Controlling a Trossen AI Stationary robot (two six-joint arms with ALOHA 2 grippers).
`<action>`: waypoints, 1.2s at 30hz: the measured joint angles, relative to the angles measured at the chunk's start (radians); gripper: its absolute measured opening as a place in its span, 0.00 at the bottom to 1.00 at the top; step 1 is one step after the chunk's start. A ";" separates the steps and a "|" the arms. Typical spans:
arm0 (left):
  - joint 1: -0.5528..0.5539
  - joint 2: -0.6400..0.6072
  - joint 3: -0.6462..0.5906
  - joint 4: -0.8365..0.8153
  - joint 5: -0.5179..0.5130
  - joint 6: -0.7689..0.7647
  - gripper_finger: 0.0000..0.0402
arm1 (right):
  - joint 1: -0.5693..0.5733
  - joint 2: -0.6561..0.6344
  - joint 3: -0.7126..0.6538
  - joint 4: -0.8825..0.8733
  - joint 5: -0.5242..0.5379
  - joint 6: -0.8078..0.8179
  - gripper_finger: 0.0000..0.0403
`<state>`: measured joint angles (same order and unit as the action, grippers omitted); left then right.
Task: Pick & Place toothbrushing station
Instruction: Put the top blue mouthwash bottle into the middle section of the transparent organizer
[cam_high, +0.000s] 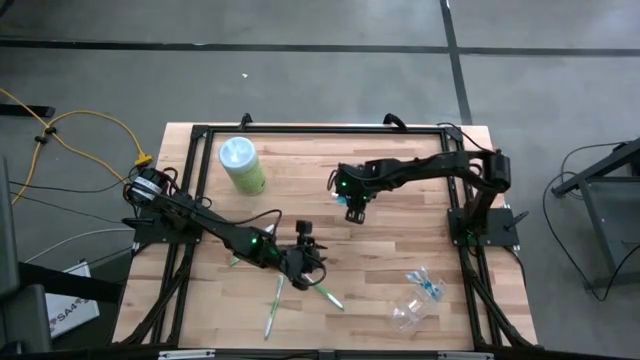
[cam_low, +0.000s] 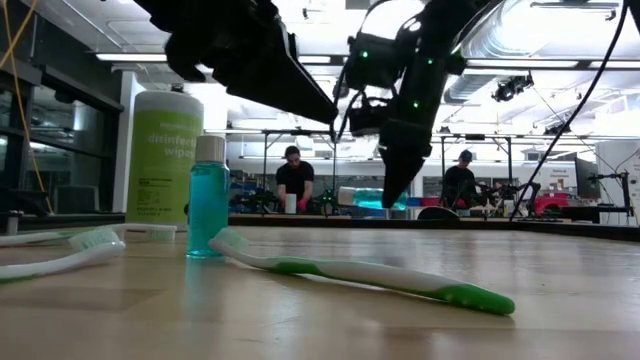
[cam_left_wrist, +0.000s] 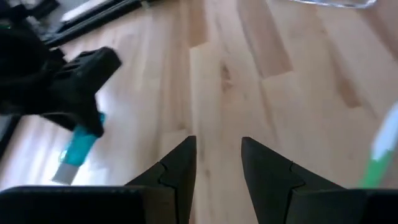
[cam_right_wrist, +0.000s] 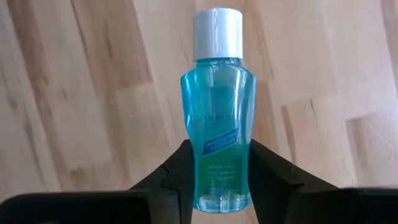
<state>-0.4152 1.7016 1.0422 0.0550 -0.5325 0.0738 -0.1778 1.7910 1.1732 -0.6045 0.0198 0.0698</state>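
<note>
The small clear bottle of blue liquid with a white cap (cam_right_wrist: 216, 112) is on its side just above the light wooden table (cam_high: 400, 250), near the middle, its long axis about level and its cap to the left in the low view. The right hand (cam_high: 357, 210) is at it: in the right wrist view the two dark fingers (cam_right_wrist: 273, 171) stand one on each side of the bottle's lower body, right against it, part open at the bottle's width, holding it. A blue label on the bottle's front carries print too small to read.

A slim green-and-white toothbrush (cam_low: 350, 272) lies flat near the front of the table, its bristled head towards another, upright bottle in the low view. Another green-and-white toothbrush (cam_high: 273, 306) lies beside it in the high view, its long axis running nearly straight towards the front edge. A clear plastic cup (cam_high: 410, 315) lies on its side towards the front right, with blue and white items (cam_high: 428, 285) just beyond it.

The left hand (cam_high: 305, 262) hangs above the toothbrushes at the front middle; its fingers (cam_left_wrist: 177, 171) are apart with bare wood between them, holding nothing.

A pale-green cylindrical canister with a light-blue lid (cam_high: 242, 165) stands at the back left; its label reads "disinfecting wipes".
</note>
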 joint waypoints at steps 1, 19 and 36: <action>0.000 0.000 0.000 0.004 -0.023 0.000 0.30 | 0.006 -0.011 0.000 -0.008 0.013 0.005 0.26; -0.023 0.000 0.000 0.033 -0.300 0.110 0.30 | 0.179 -0.264 0.002 -0.136 0.058 0.174 0.27; -0.023 0.000 0.001 0.133 -0.379 0.511 0.30 | 0.339 -0.288 0.002 -0.093 0.024 0.274 0.27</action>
<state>-0.4385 1.7016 1.0428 0.1876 -0.9111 0.5847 0.1608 1.5028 1.1748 -0.6979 0.0436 0.3439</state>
